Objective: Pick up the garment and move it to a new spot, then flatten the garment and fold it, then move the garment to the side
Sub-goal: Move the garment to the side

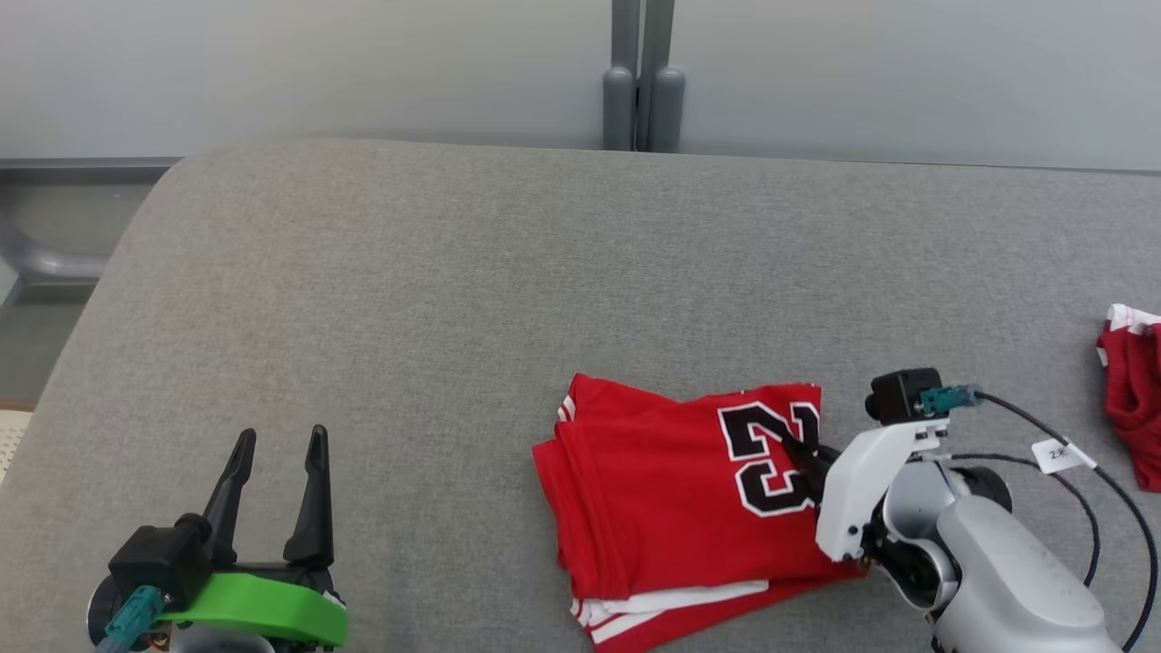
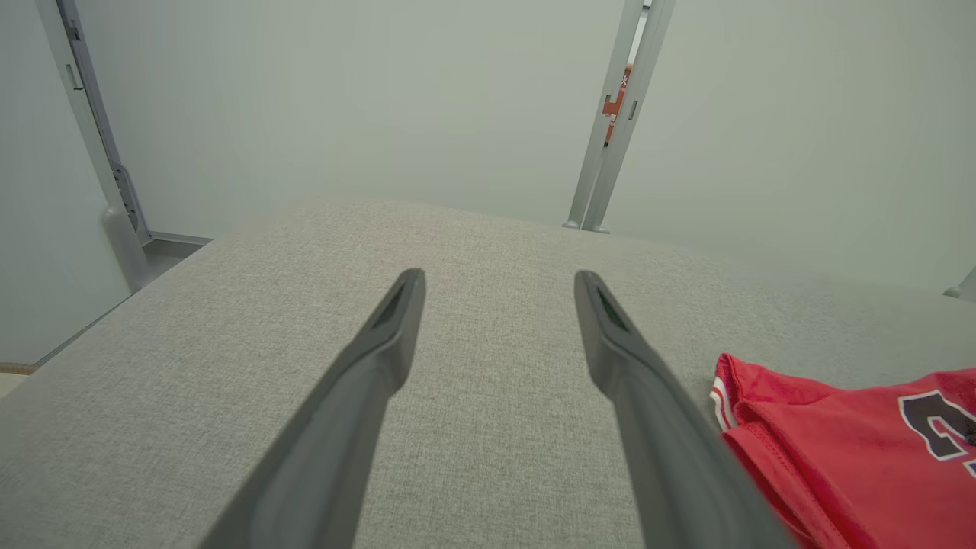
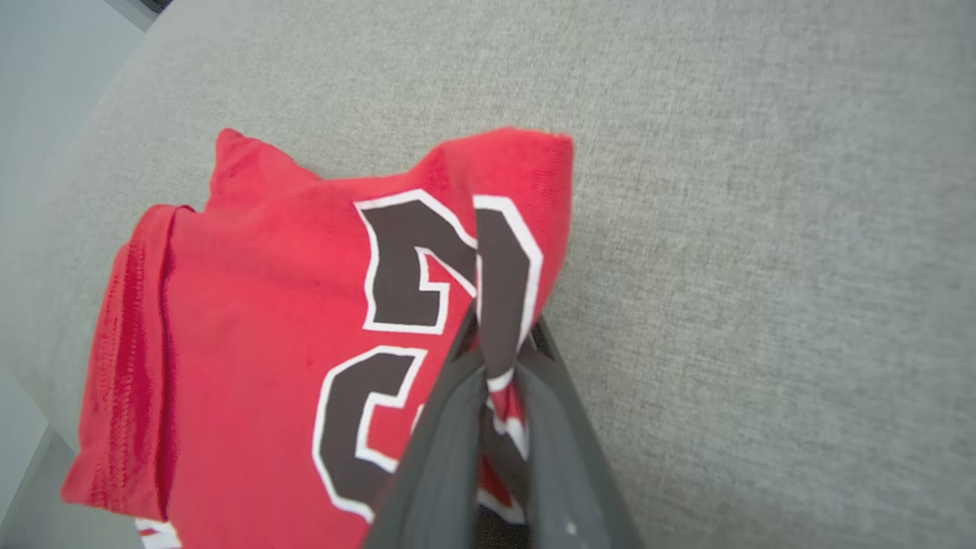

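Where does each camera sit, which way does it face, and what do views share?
Head view: on the head, facing forward and down at the grey padded table; left jaws lower left, right forearm lower right.
Left wrist view: along the open left jaws, across the table toward the wall.
Right wrist view: down along the right jaws, shut on the red jersey.
Shared: all three show the red jersey and table.

Grey surface (image 1: 363, 272) open left, far; jersey (image 1: 653, 472) centre-right, red cloth (image 1: 1129, 408) right edge.
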{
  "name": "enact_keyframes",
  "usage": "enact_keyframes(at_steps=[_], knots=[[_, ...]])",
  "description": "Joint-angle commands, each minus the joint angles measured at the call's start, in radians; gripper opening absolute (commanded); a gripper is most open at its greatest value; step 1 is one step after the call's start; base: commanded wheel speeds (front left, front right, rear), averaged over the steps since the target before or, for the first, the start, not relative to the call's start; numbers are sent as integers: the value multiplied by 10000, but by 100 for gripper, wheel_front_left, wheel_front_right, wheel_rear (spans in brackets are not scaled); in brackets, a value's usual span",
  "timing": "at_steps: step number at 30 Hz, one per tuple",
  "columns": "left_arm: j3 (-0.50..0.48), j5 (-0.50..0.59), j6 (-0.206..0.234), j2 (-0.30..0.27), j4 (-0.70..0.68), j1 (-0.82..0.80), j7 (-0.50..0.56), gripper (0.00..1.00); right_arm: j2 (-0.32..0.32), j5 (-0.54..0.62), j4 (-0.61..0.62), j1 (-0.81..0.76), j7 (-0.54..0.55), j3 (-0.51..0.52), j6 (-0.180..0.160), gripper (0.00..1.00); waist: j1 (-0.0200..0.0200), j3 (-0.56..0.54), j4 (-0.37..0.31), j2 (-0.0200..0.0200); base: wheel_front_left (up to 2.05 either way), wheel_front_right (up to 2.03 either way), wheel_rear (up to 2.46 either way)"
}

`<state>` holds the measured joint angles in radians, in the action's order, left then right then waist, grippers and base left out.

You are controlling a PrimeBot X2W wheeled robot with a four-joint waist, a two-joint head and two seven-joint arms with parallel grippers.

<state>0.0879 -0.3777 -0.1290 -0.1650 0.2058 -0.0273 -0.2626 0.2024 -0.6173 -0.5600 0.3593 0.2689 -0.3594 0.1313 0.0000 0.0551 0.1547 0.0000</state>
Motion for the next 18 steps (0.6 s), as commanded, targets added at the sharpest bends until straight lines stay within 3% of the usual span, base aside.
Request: enact_keyframes(at_steps=[1, 11, 18], knots=[[26, -16, -30, -79, -36, -115, -22, 100, 139, 42, 119, 255, -163, -18, -13, 0, 0, -25, -364, 0, 0, 0, 0], [917, -83, -30, -123, -439, -477, -19, 100, 1088, 21, 710, 1237, -206, -406, -13, 0, 0, 215, -2162, 0, 0, 0, 0], [1212, -141, -30, -217, -556, -843, -22, 100, 1317, -93, 1117, 1406, -376, -247, -12, 0, 0, 440, -3491, 0, 0, 0, 0]])
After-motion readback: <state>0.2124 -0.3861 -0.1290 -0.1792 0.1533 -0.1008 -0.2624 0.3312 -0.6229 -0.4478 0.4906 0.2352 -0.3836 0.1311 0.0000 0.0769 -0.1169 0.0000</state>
